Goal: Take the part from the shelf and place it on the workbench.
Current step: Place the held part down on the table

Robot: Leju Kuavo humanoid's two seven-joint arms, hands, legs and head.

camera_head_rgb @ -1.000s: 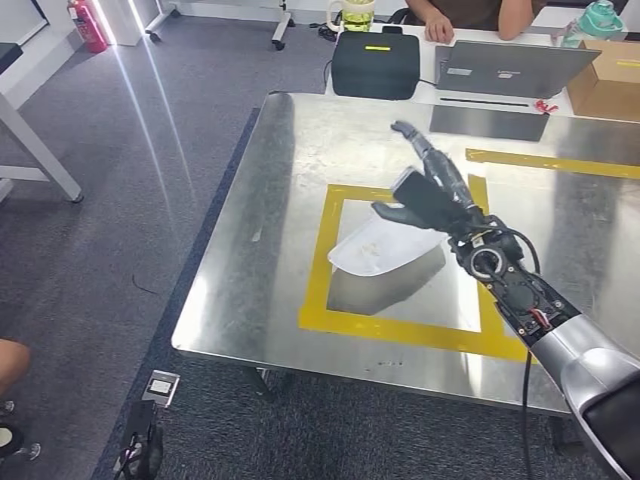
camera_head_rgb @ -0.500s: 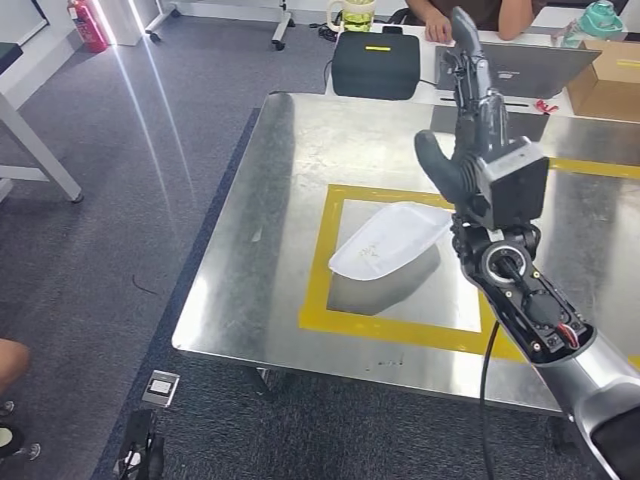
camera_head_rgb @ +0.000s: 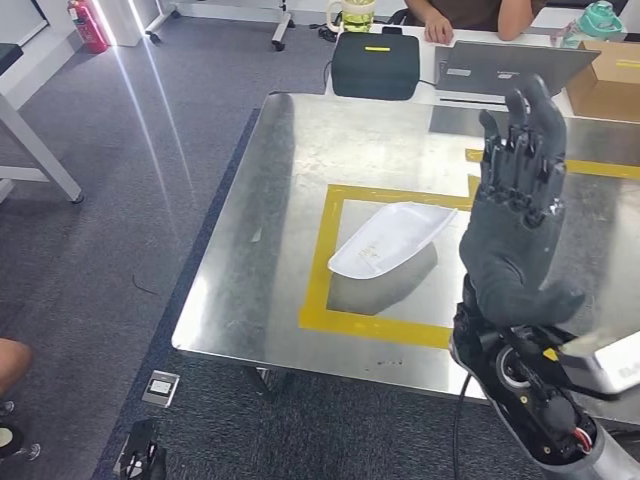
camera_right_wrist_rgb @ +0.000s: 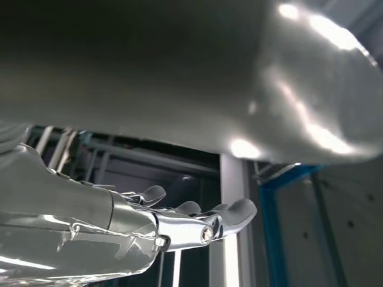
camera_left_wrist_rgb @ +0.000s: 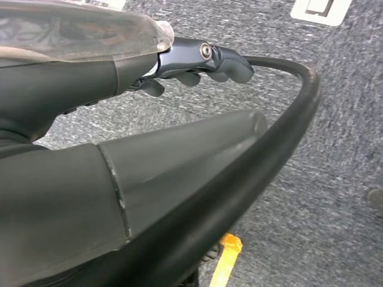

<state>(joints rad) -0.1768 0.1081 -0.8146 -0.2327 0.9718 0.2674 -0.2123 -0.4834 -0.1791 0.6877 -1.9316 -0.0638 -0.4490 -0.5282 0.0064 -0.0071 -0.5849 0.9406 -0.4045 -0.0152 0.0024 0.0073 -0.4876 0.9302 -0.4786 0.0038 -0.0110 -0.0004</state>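
1. One part (camera_head_rgb: 389, 238): a white, shallow, elongated moulding. It lay flat on the workbench (camera_head_rgb: 287, 180), inside the yellow tape square (camera_head_rgb: 326, 255), toward the square's 12 o'clock side, with nothing touching it.
2. One right hand (camera_head_rgb: 517, 215): it was raised upright at the part's 3 o'clock, apart from it. The fingers (camera_head_rgb: 528, 150) were extended and spread, the thumb stuck out sideways, and the hand held nothing. In the right wrist view the same hand (camera_right_wrist_rgb: 135, 224) showed straight fingers with nothing in them.
3. One left hand (camera_left_wrist_rgb: 198, 60): seen in the left wrist view above grey carpet. Its fingers were lightly curled and no object was visible in them.
4. One workbench: its bare brushed-metal top was reflective and carried one yellow tape square. One further yellow tape strip (camera_head_rgb: 596, 168) ran at the square's 2 o'clock.
5. Floor: grey carpet (camera_head_rgb: 113, 200) lay around the bench, with streaks of light across it.
6. One dark case (camera_head_rgb: 375, 64) with a yellow label stood on a white table at the bench's 12 o'clock.
7. One open laptop (camera_head_rgb: 506, 68) stood at the case's 3 o'clock, with a seated person (camera_head_rgb: 468, 15) behind it.
8. One cardboard box (camera_head_rgb: 607, 75) stood at the laptop's 3 o'clock.
9. One red fire extinguisher (camera_head_rgb: 89, 25) stood at the room's far 10 o'clock corner.
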